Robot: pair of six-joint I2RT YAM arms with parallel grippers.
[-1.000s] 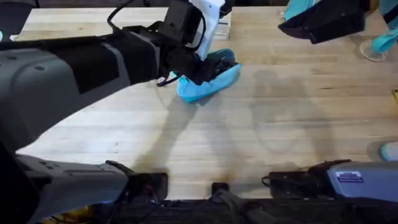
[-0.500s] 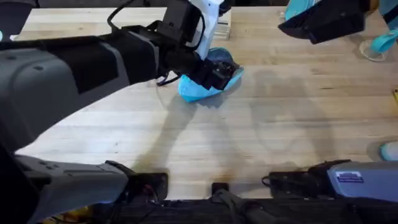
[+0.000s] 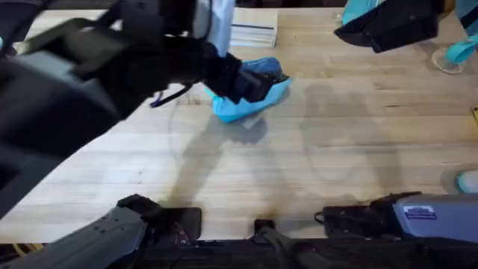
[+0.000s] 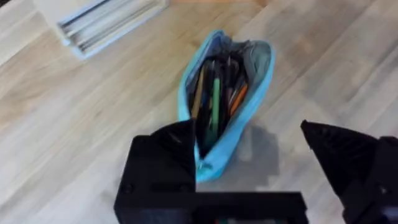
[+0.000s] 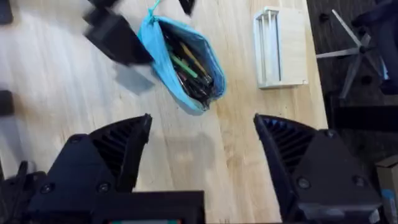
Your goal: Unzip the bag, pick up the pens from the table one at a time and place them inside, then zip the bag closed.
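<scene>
Near the upper middle of the overhead frame, the bag (image 3: 250, 97) lies on the table (image 3: 299, 172) with its zipper open and the pens (image 4: 214, 99) already inside. The left gripper (image 4: 249, 155), jaws spread and empty, hangs just over it, probably to reach the zipper. The right gripper (image 5: 202, 149) waits wide apart.

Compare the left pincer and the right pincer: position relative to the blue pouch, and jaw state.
The left pincer hangs over the soft light-blue fabric pouch, clear of it; the right pincer hangs well above the light wooden table, away from the pouch. The left arm reaches far forward; the right pincer looks down from a height. Both stand open, holding nothing.
</scene>
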